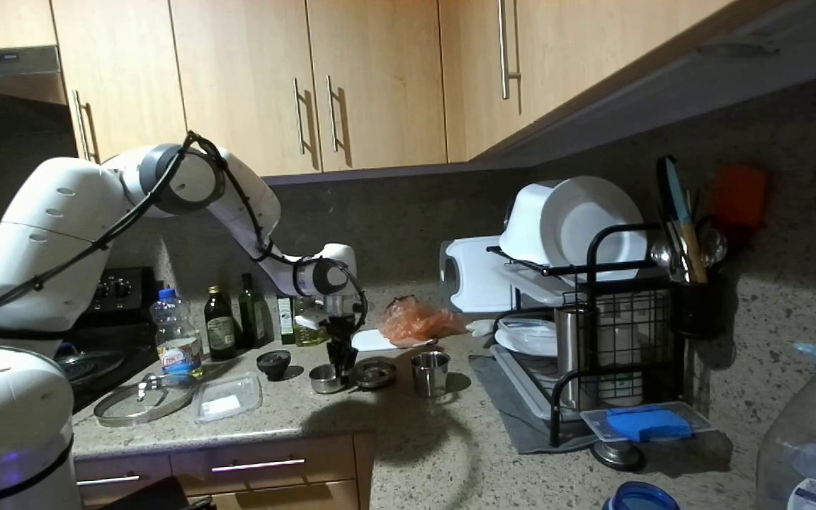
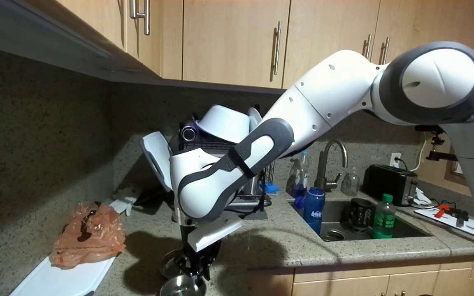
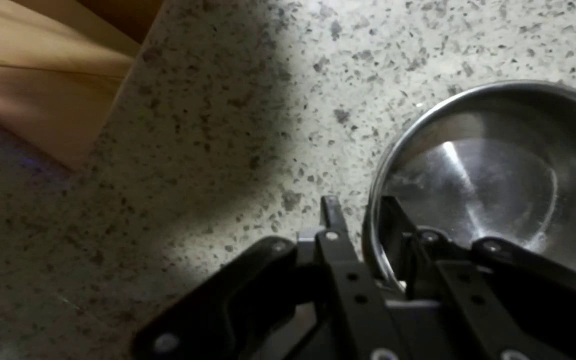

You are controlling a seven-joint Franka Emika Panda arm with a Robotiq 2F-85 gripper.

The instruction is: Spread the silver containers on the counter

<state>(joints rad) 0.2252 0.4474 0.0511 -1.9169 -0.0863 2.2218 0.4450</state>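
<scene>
Three silver containers stand on the speckled counter [image 1: 415, 439]. In an exterior view, a small cup [image 1: 325, 380] is at the left, a wide shallow dish [image 1: 374, 373] in the middle and a taller cup [image 1: 430, 374] at the right. Two of them, the small cup [image 2: 182, 286] and the dish [image 2: 169, 265], also show under the gripper in an exterior view [image 2: 199, 273]. In the wrist view, my gripper [image 3: 360, 202] is open astride the rim of the small cup [image 3: 488, 175]. The right finger is inside the cup, the left outside, with a gap to the wall.
A dark bowl [image 1: 274, 363], a plastic tray [image 1: 227, 398], a glass lid [image 1: 142, 404] and bottles [image 1: 220, 326] stand left. A dish rack [image 1: 592, 304] stands right. An orange bag [image 1: 416, 322] lies on a white board at the back. The counter's inner corner shows in the wrist view.
</scene>
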